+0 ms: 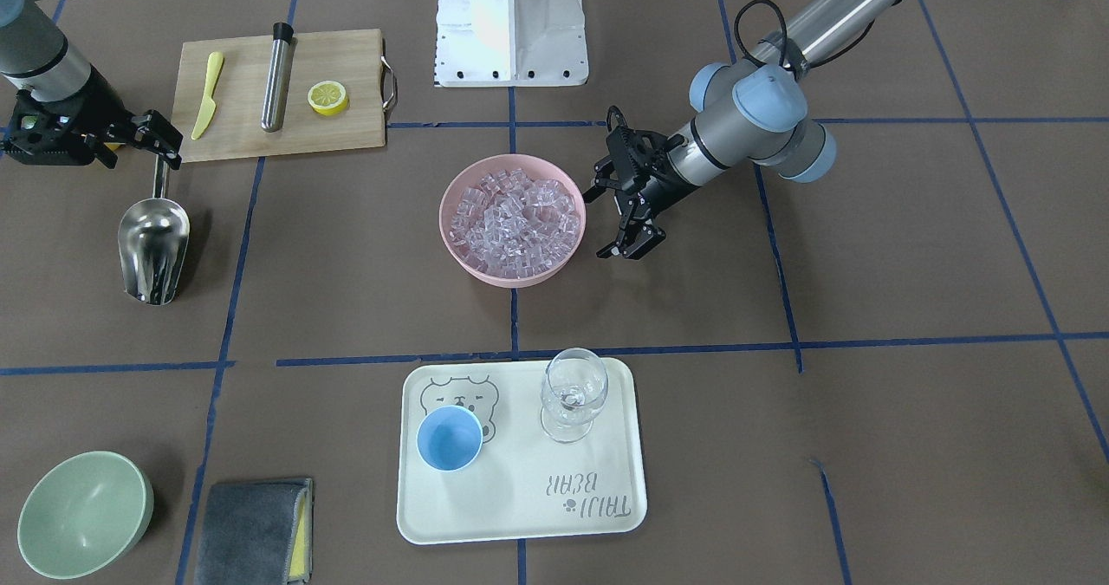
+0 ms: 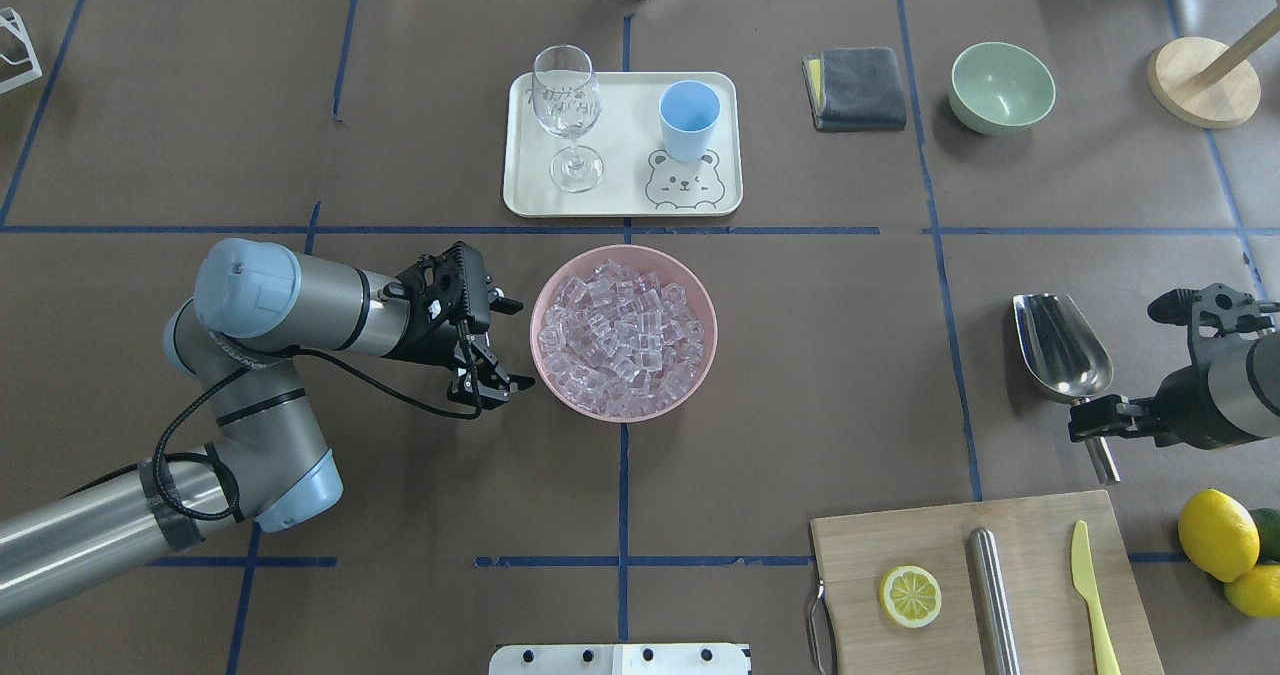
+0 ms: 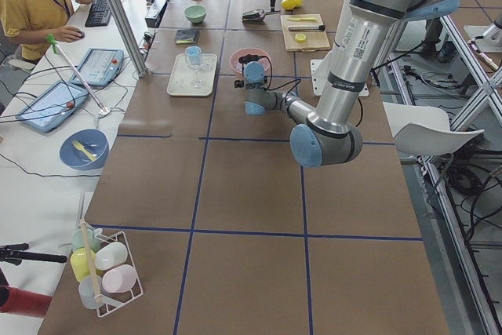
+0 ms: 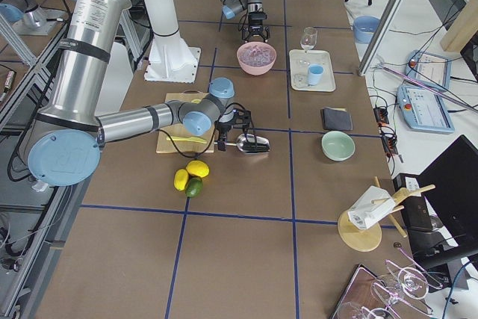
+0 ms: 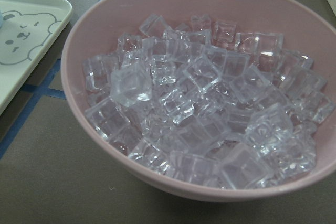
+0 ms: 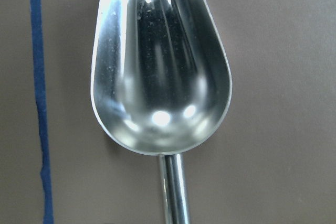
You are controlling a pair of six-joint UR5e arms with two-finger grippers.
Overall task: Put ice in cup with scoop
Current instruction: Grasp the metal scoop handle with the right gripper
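The ice fills a pink bowl at the table's middle and fills the left wrist view. My left gripper is open and empty, just beside the bowl's left rim. The steel scoop lies empty on the table at the right, trough pointing away from me, and it also shows in the right wrist view. My right gripper is open, its fingers still above the scoop's thin handle. The light-blue cup stands upright and empty on the tray.
The cream tray at the far middle also holds a clear wine glass. A wooden board near the right front carries a lemon half, a steel cylinder and a yellow knife. Lemons, a green bowl and a grey cloth lie to the right.
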